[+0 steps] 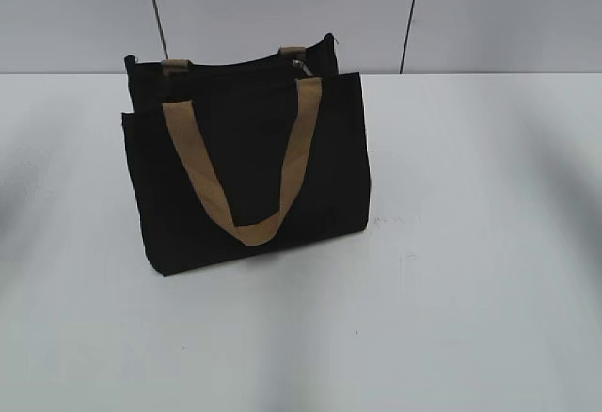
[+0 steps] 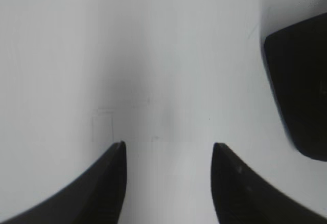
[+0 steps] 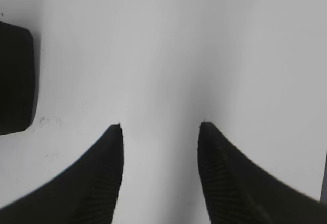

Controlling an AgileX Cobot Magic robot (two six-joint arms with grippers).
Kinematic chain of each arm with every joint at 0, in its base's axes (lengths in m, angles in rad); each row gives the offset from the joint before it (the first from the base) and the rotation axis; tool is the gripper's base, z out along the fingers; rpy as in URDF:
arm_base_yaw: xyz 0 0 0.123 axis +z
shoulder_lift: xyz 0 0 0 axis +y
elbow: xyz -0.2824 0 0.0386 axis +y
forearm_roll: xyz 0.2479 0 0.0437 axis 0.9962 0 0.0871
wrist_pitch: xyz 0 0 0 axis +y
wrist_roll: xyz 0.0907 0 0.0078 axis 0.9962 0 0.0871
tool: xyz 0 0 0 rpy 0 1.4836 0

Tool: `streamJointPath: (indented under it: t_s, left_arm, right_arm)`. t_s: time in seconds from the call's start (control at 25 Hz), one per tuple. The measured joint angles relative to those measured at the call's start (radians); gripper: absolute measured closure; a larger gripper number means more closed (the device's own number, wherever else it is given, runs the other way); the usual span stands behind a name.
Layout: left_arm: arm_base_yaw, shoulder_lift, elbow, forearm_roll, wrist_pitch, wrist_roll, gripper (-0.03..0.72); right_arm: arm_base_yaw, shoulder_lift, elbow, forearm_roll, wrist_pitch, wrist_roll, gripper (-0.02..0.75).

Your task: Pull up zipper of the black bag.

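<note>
Left gripper (image 2: 167,147) spread wide over bare white table (image 2: 153,55), holding nothing, right gripper (image 3: 160,127) likewise spread and empty, black bag (image 1: 246,163) upright between them, zipper (image 1: 302,67) pull at its top edge, tan handle (image 1: 246,172) hanging down its front.

The black bag (image 1: 246,163) is plain black fabric with no print; its 2 strap handles (image 1: 246,186) are tan-brown; the zipper (image 1: 303,67) shows as a small silvery glint at the top edge. The table (image 1: 470,271) is plain white with soft grey shadows; the wall (image 1: 282,7) behind is pale grey, crossed by 2 thin dark lines. The left gripper (image 2: 167,144) and right gripper (image 3: 160,126) have black fingers; the right ones carry fine ribbing.
</note>
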Motion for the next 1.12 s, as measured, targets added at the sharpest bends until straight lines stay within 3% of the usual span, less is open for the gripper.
streamJointPath:
  t_s: [0.12, 0.28, 0.8, 1.12]
  left_arm:
    - [0.000, -0.001, 0.000, 0.000, 0.048, -0.001, 0.240]
    - [0.000, -0.018, 0.020, -0.001, 0.073, -0.001, 0.192]
    - [0.000, -0.316, 0.354, -0.012, 0.008, -0.001, 0.183]
    - [0.000, -0.563, 0.465, -0.051, 0.040, -0.001, 0.183]
  right_arm:
    - [-0.013, -0.053, 0.044, 0.000, -0.001, 0.000, 0.357]
    - [-0.013, -0.153, 0.220, 0.028, -0.001, -0.004, 0.337]
    - [-0.013, -0.659, 0.981, 0.045, -0.197, -0.013, 0.334]
    - [-0.013, -0.954, 1.195, 0.045, -0.199, -0.013, 0.334]
